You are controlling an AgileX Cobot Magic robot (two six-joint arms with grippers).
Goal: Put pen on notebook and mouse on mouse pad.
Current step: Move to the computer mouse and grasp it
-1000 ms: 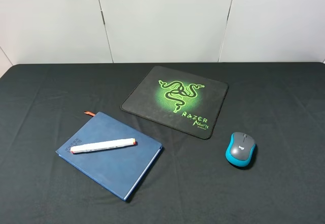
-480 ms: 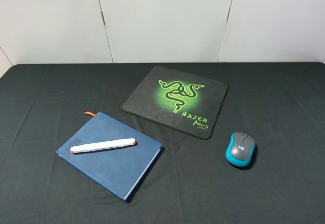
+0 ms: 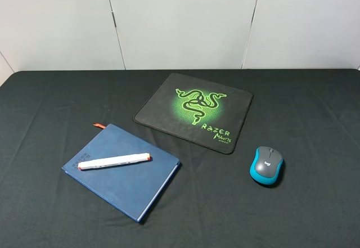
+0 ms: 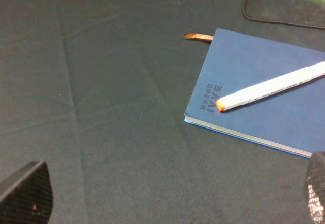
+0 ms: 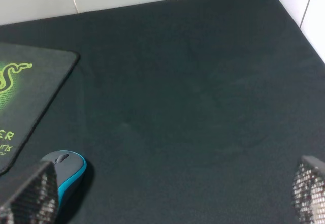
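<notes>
The white pen [image 3: 114, 161] with orange-red tips lies flat across the dark blue notebook [image 3: 132, 183] at the front left of the table. The grey and teal mouse [image 3: 266, 165] rests on the black cloth, just off the near right corner of the black Razer mouse pad [image 3: 169, 110]. Neither arm shows in the exterior high view. My left gripper [image 4: 172, 196] hangs open above bare cloth, short of the notebook [image 4: 274, 120] and pen [image 4: 274, 86]. My right gripper [image 5: 167, 193] is open too, with the mouse [image 5: 66, 169] beside one fingertip [image 5: 28, 196].
An orange ribbon bookmark [image 3: 99, 125] pokes out from the notebook's far corner. A white panelled wall [image 3: 180, 17] rises behind the table's back edge. In the right wrist view the table's right edge [image 5: 299, 26] meets a white wall.
</notes>
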